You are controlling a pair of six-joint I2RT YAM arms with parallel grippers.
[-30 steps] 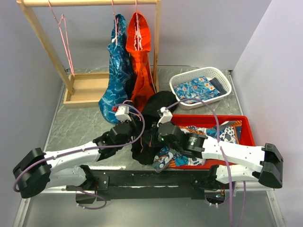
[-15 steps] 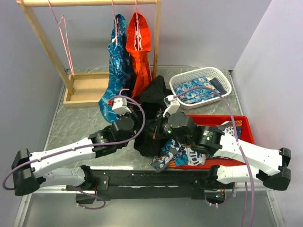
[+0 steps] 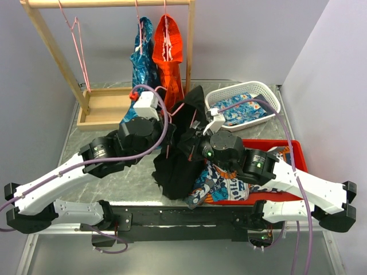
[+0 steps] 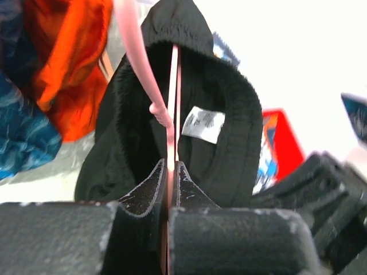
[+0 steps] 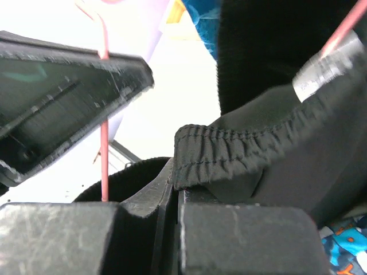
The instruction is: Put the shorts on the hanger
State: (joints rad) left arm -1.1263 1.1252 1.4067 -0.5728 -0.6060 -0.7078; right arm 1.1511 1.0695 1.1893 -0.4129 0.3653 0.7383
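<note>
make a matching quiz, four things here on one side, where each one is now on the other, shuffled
1 shorts
2 hanger
3 white basket
4 orange-red garment

a hanging on the wooden rack
b waistband pinched by the right pincer
c back right of the table
d wire pinched by the left pincer

Pairs: 1-b, 2-d, 3-c, 4-a

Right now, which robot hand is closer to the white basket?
The right. The right gripper, shut on the shorts, is just left of the white basket; the left gripper, pinching the hanger, is farther left, beyond the shorts.
</note>
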